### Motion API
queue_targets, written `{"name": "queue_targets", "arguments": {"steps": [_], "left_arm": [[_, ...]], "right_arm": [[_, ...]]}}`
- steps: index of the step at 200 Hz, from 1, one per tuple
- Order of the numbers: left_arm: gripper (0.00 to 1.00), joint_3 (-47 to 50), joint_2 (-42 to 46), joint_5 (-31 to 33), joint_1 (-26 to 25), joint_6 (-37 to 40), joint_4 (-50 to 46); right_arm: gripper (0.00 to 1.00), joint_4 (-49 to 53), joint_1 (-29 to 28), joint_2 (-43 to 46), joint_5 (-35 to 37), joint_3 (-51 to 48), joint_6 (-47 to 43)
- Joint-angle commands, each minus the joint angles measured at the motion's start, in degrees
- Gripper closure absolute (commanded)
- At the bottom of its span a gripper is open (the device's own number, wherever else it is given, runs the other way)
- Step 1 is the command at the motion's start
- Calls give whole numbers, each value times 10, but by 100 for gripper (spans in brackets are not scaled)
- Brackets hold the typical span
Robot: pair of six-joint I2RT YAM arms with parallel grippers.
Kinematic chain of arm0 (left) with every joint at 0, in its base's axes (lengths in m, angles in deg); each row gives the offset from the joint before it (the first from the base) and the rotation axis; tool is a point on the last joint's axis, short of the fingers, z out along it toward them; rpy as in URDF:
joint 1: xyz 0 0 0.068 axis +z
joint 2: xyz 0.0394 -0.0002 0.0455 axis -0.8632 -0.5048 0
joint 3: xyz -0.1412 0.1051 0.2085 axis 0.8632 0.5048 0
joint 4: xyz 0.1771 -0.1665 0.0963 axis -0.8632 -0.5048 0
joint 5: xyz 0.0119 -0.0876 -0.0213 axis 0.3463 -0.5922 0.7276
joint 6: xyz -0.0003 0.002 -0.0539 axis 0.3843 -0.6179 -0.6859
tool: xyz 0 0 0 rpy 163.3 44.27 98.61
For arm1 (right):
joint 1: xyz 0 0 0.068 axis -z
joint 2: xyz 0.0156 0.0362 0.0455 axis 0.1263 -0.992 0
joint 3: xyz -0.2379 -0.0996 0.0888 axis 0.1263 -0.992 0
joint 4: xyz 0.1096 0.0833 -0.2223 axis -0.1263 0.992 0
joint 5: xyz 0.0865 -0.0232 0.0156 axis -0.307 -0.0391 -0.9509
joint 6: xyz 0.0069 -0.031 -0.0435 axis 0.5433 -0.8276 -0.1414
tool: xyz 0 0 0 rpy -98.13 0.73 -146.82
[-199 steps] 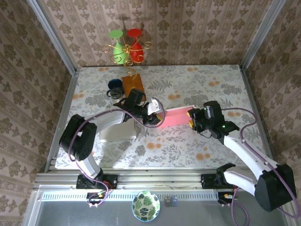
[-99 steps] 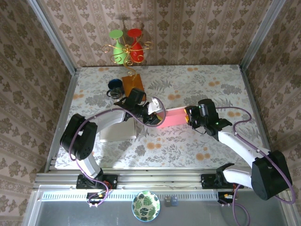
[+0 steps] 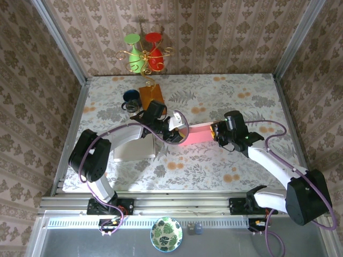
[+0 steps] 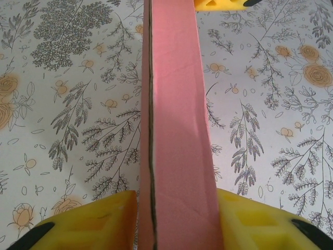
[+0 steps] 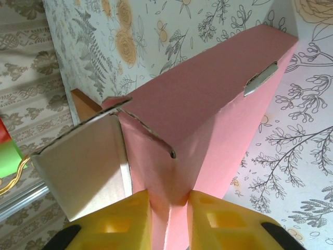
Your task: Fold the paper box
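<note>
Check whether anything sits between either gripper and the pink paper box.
Nothing visible does. The left gripper and the right gripper are each shut on the pink paper box, at opposite ends.

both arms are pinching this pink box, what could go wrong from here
1. The left gripper and right gripper each clamp an opposite end of the pink box. Pulling apart or twisting unevenly could tear or crease the thin card.
2. The open flap right beside the right gripper hangs loose. It could bend the wrong way or snag on a finger during the next fold.
</note>
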Motion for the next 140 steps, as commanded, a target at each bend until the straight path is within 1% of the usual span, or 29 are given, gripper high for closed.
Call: {"name": "queue_targets", "arguments": {"steps": [1,20,32,38,49,63,78,85,104,115,130,140], "left_arm": [[62,-13,-6,-7,-1,8,-6],[63,-12,-3,-7,-1,8,-6],[64,-11,-2,-8,-1,10,-5],[66,-11,-2,-9,0,12,-8],[70,-13,-3,-15,3,16,-14],[72,-15,-1,-22,7,22,-24],[73,-14,3,-27,13,28,-31],[73,-13,6,-29,16,30,-35],[73,-15,13,-37,24,46,-55],[73,-16,16,-46,28,55,-70],[73,-18,19,-55,33,67,-89],[73,-17,22,-58,35,76,-100]], "right_arm": [[79,75,-8,-16,16,10,-3],[82,69,-8,-20,6,11,-3],[81,77,-8,-23,-4,22,-16],[79,80,-8,-24,-8,29,-28],[71,94,-7,-23,-16,48,-61],[62,111,-2,-14,-24,77,-125],[58,140,13,3,-39,120,-230],[57,158,22,13,-44,143,-282],[58,201,55,37,-55,187,-461],[58,217,84,45,-90,192,-546],[57,227,137,35,-172,196,-640],[58,244,160,17,-220,204,-697]]}}
